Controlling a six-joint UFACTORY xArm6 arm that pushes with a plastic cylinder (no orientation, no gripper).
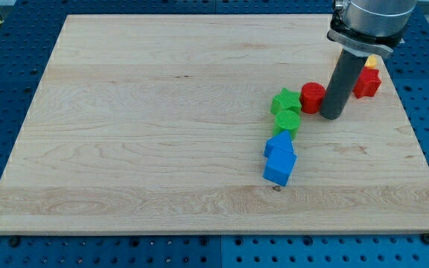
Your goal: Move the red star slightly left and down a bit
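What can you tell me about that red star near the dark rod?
The red star is a small, chunky, matte block that looks like plastic, lying flat near the board's right edge, toward the view's top. The rod hides its left part, so only some points show. A yellow block sits just behind it, seemingly touching. My tip rests to its lower left, beside a red cylinder.

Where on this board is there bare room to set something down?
The whole stretch left of the green star and blue blocks is bare, as is the strip below them. It is crowded at upper right: red cylinder, my tip, red star.
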